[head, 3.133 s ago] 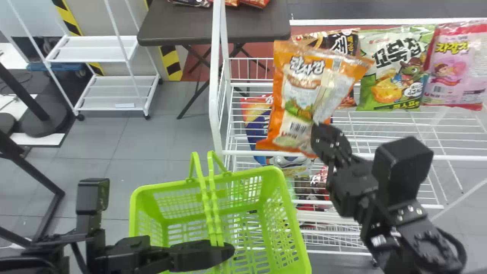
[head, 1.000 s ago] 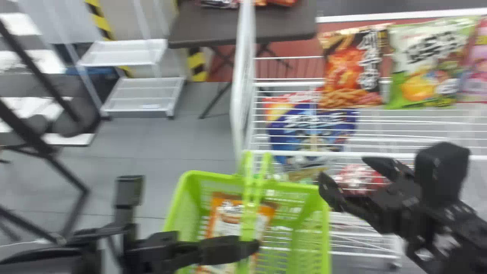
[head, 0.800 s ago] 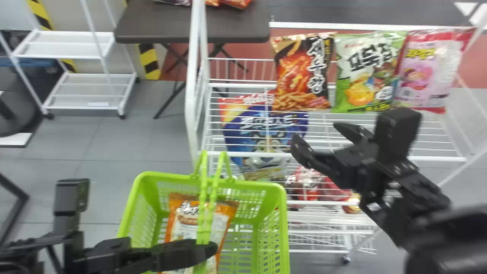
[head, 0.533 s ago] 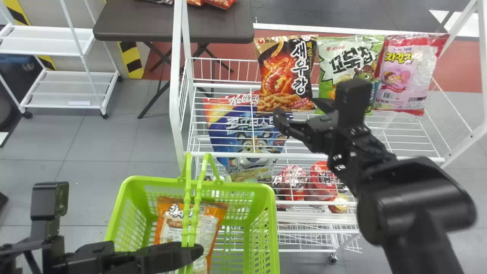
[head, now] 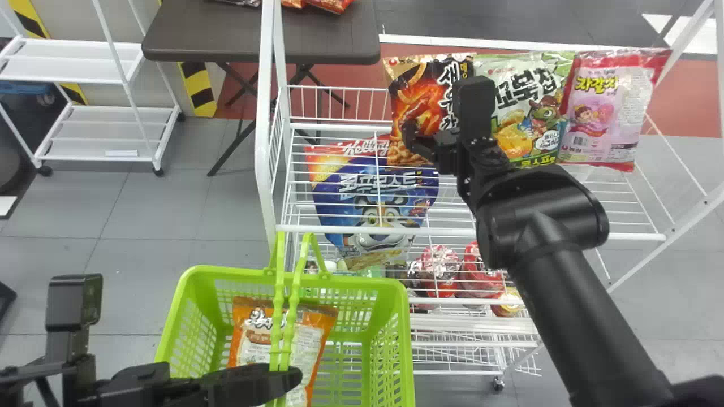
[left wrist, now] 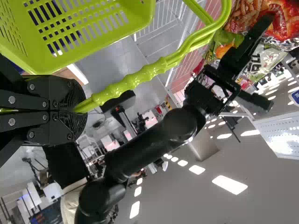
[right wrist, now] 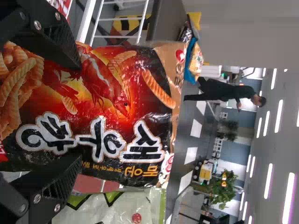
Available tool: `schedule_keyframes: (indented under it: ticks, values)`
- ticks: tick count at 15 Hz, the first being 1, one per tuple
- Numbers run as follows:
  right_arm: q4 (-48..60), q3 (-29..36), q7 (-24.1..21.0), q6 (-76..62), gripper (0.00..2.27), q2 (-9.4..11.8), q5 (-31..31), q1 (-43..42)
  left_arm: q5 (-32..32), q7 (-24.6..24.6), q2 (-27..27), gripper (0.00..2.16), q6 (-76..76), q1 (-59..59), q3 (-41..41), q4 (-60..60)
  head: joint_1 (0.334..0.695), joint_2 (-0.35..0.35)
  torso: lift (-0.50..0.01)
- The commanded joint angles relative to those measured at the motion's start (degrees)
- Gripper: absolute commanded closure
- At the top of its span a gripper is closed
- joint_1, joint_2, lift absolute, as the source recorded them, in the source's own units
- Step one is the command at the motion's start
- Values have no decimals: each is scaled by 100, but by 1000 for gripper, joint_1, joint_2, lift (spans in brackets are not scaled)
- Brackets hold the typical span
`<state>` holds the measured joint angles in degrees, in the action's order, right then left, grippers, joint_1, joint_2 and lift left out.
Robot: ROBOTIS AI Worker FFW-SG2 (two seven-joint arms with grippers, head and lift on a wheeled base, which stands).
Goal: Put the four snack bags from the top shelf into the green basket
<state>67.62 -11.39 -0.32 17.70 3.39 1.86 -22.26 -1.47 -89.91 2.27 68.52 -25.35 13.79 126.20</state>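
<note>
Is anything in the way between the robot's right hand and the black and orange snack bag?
No, nothing visible is in the way. The right hand is open, right at the snack bag.

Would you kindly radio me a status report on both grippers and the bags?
Right gripper open, fingers either side of black-and-red bag. Left gripper shut on basket handles. Green bag close alongside, possibly in the way.

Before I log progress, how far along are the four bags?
The orange bag looks done, inside the basket. The left gripper holds its handles; the right gripper is open around the black bag. That, the green bag and pink bag remain on the shelf.
</note>
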Motion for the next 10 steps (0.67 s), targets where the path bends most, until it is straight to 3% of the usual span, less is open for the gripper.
schedule_keyframes:
  ticks: [1, 2, 3, 7, 10]
  values:
    - [-117, 22, -3, -121, 1750, -14, -27, -33, -11, -65, 10, 2148, 0, -5, 36, -8, 695, -78, -4]
    - [-65, 40, -135, -244, 2189, -14, -54, 46, -20, -65, 10, 2148, 0, -5, 36, -8, 695, -77, -4]
    - [76, 58, -153, -455, 2250, -14, -98, 178, -20, -65, 10, 2148, 0, -5, 36, 1, 695, -76, -4]
    - [1025, 181, 14, -437, 2253, 12, -238, 740, -29, -65, 19, 2148, 0, -14, 36, 9, 695, -74, -4]
    - [2291, 383, 313, 55, 2250, 74, -739, 1523, -90, -65, 19, 2148, 0, -14, 159, -8, 695, -69, -4]
